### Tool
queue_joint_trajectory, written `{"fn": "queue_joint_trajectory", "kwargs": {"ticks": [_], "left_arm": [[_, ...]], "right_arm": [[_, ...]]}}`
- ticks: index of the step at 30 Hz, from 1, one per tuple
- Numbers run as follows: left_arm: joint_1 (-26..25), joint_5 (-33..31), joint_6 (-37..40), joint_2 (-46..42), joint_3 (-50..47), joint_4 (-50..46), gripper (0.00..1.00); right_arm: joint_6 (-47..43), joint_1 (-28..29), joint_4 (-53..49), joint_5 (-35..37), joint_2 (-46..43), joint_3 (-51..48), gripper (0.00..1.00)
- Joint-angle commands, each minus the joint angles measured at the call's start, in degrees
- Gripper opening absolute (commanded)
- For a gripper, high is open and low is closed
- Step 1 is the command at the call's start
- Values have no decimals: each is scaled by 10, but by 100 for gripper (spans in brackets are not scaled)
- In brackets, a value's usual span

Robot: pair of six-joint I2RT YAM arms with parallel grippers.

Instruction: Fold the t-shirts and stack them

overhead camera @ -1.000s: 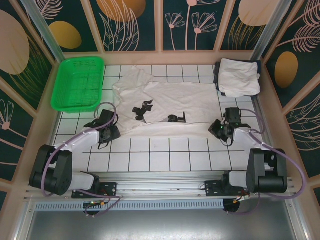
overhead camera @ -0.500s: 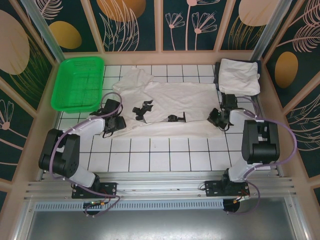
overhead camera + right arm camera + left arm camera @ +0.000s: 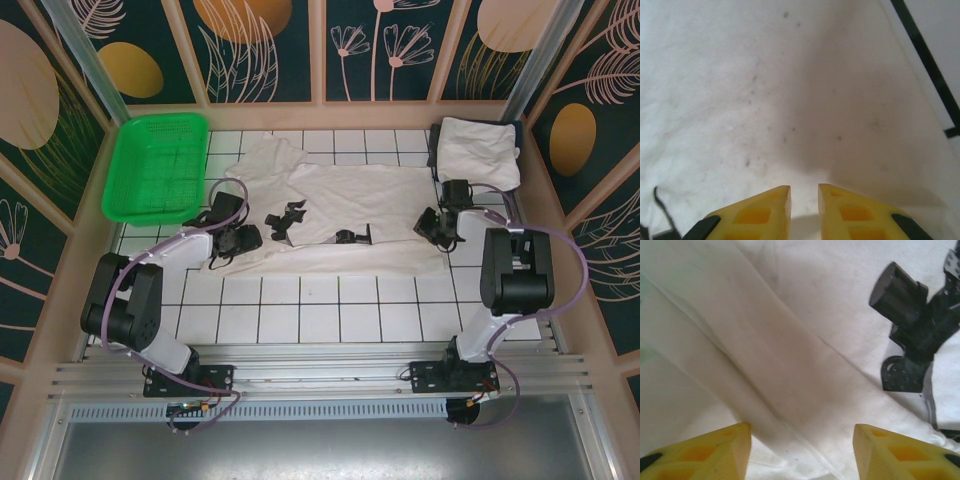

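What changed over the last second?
The left gripper moved right onto the left edge of the spread t-shirt; the right gripper moved away from its base to that shirt's right edge. No grasp is visible. That shirt, the folded t-shirt and the green basket look unmoved.

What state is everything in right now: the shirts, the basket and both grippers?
Spread off-white cloth t-shirt with black print: lying flat, not folded up.
Folded off-white cloth t-shirt: folded, at the far right corner.
Green plastic mesh basket: upright, empty.
Left gripper: open, over the spread shirt's left part.
Right gripper: fingertips nearly together, over the spread shirt's right edge; grip unclear.
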State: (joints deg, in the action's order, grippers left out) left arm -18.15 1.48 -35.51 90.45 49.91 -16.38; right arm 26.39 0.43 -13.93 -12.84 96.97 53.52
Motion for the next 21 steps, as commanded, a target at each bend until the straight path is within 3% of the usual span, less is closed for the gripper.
{"fn": "queue_joint_trajectory", "kwargs": {"ticks": [1,5,11,21], "left_arm": [[-13,24,-4,22,2,22,48],[-17,16,5,47,32,13,34],[-20,23,14,72,67,8,19],[-36,13,59,139,159,-33,14]], "right_arm": [[-7,-2,0,16,-60,-25,23],[-2,-5,15,6,-115,-68,25],[-5,-11,27,-7,-159,-114,25],[-7,-21,40,-26,-161,-129,26]]}}
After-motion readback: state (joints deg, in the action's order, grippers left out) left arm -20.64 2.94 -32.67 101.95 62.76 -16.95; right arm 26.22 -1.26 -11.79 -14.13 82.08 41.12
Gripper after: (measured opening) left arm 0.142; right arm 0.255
